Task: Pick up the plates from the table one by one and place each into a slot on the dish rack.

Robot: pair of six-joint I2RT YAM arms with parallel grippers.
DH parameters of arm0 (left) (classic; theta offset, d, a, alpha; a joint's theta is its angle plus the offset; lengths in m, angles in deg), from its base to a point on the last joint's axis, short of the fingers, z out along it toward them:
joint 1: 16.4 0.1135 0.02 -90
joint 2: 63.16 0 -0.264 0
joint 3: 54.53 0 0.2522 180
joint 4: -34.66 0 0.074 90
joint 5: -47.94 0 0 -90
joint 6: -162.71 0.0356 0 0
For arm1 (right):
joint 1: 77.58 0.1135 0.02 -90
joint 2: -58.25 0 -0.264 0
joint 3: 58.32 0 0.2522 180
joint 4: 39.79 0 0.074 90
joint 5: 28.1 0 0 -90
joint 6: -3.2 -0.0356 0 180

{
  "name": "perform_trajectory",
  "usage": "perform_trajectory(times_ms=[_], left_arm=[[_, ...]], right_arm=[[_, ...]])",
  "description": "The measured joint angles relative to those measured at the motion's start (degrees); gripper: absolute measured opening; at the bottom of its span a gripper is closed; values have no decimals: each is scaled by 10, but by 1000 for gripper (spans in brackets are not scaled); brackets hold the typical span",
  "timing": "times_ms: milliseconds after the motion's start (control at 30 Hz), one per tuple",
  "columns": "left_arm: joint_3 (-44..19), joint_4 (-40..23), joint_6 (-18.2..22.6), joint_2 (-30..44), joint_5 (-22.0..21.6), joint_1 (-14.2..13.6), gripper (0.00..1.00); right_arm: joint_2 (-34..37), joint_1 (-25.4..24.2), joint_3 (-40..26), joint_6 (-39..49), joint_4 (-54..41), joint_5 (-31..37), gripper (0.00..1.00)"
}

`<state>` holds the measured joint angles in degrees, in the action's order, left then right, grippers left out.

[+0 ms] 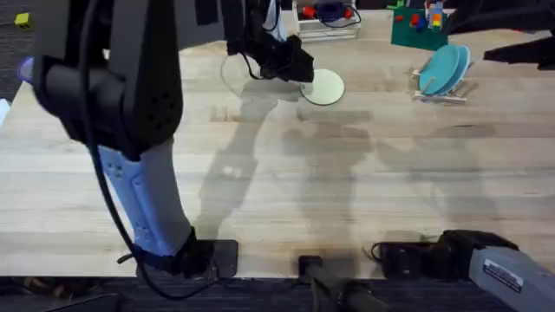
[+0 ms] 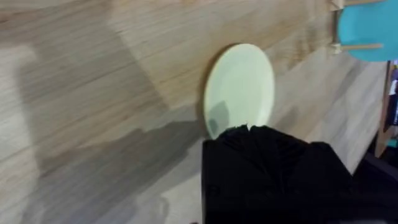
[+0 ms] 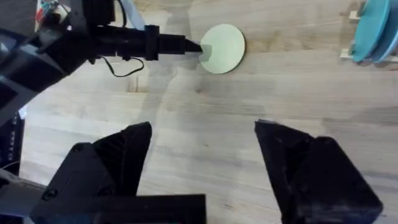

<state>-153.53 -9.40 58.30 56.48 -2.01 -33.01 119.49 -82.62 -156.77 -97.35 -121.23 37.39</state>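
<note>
The pale yellow plate (image 1: 324, 87) (image 2: 241, 87) (image 3: 222, 48) lies on the table (image 1: 286, 182) at the far middle. My left gripper (image 1: 299, 74) (image 2: 249, 134) (image 3: 198, 48) reaches in from the left, and its black fingers look shut over the plate's near rim. The light blue plate (image 1: 442, 69) (image 2: 367, 28) (image 3: 376, 28) stands on edge between the pegs of the dish rack (image 1: 444, 94) at the far right. My right gripper (image 3: 202, 124) hangs open well above the table's far right part, with nothing between its fingers.
A white wire rack (image 1: 329, 24) with colourful items and a green box (image 1: 416, 30) stand along the back edge. My left arm (image 1: 130, 95) rises large over the left half. The right arm's base (image 1: 486, 260) sits at the lower right.
</note>
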Motion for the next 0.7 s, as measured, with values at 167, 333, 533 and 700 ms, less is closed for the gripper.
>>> perform_trajectory(times_ms=[167, 333, 533, 700], left_arm=[[0, 1, 0, 19, -16, 4, 40], [-3, 1, -2, 34, -11, 16, 40], [-12, 1, -4, 51, 5, 26, 37], [-14, 3, -4, 54, 9, 27, 38]], right_arm=[[0, 0, 0, 0, 0, 0, 994], [0, 0, 0, 0, 0, 0, 994], [0, 0, 0, 0, 0, 0, 994], [0, 0, 0, 0, 0, 0, 993]])
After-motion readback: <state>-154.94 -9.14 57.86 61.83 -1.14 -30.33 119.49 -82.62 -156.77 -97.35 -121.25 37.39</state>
